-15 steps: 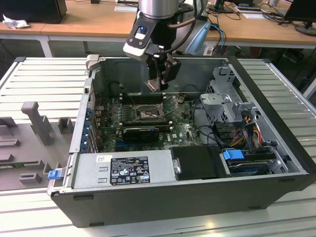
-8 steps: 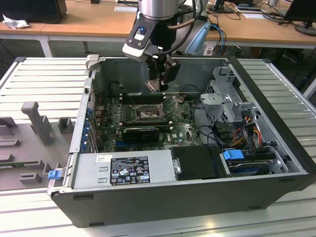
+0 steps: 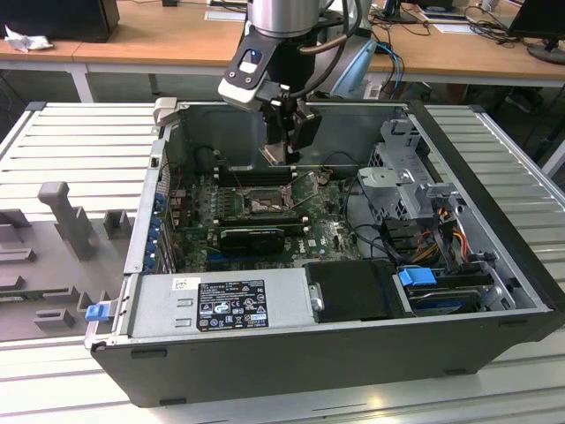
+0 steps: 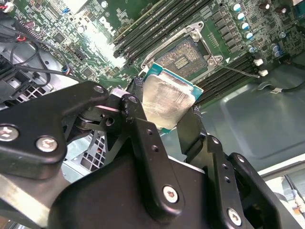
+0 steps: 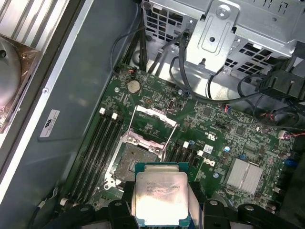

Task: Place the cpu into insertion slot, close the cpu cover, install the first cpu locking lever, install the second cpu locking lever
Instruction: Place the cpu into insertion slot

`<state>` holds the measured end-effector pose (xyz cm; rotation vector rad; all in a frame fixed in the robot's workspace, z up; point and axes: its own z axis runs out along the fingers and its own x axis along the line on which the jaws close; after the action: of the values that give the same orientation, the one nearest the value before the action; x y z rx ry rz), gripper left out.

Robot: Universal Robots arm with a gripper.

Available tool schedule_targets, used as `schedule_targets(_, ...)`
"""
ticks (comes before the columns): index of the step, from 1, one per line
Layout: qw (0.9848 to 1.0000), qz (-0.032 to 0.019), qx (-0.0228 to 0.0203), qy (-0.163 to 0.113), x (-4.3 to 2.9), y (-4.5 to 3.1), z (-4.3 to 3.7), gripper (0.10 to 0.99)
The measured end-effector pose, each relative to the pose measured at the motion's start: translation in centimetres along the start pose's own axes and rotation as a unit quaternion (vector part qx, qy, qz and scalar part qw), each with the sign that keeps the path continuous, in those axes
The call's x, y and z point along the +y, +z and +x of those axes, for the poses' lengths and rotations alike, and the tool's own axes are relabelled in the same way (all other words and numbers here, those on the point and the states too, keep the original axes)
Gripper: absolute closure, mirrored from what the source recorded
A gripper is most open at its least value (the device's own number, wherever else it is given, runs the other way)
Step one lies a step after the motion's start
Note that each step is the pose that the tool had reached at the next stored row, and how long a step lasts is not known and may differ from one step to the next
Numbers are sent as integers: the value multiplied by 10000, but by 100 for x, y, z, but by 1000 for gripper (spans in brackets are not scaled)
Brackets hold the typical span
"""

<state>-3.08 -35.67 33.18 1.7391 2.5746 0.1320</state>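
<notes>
— What's the arm up to?

— Starting from the slatted table (image 3: pixel 71 132) and the open computer case (image 3: pixel 371 349), the gripper (image 3: pixel 281 155) hangs inside the case, over the green motherboard (image 5: pixel 224 126).

— Holding anything?

— Yes. The fingers (image 4: pixel 137 117) are clamped on the cpu (image 5: pixel 161 195), one on each edge, with its metal face showing.

— And the socket?

— The insertion slot (image 5: pixel 135 161) lies bare just beyond the fingertips, apart from the chip. The cpu cover (image 5: pixel 153 120) stands swung open on the slot's far side. I'd say it's the first step, the placing. That calls for squaring the chip to the frame and a soft, level descent.
</notes>
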Motion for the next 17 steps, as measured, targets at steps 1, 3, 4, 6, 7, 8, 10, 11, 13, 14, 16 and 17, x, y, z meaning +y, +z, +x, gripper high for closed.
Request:
schedule_targets(1,10000,0,-2,21,-1,7,0,561)
schedule_targets(3,10000,0,-5,58,-2,15,0,561)
schedule_targets(4,9999,-1,-10,109,-2,20,0,561)
schedule_targets(6,9996,-5,-25,278,-3,32,-1,561)
schedule_targets(7,9994,-6,-31,349,-3,38,-1,561)
schedule_targets(8,9990,-8,-39,437,-4,44,-1,561)
schedule_targets(10,9982,-12,-53,595,-5,55,-1,561)
schedule_targets(11,9977,-13,-60,677,-6,61,-1,561)
schedule_targets(13,9966,-16,-72,815,-6,70,-2,561)
schedule_targets(14,9959,-18,-79,897,-8,77,-1,561)
schedule_targets(16,9950,-20,-88,995,-12,87,0,561)
schedule_targets(17,9947,-20,-91,1026,-13,92,0,561)
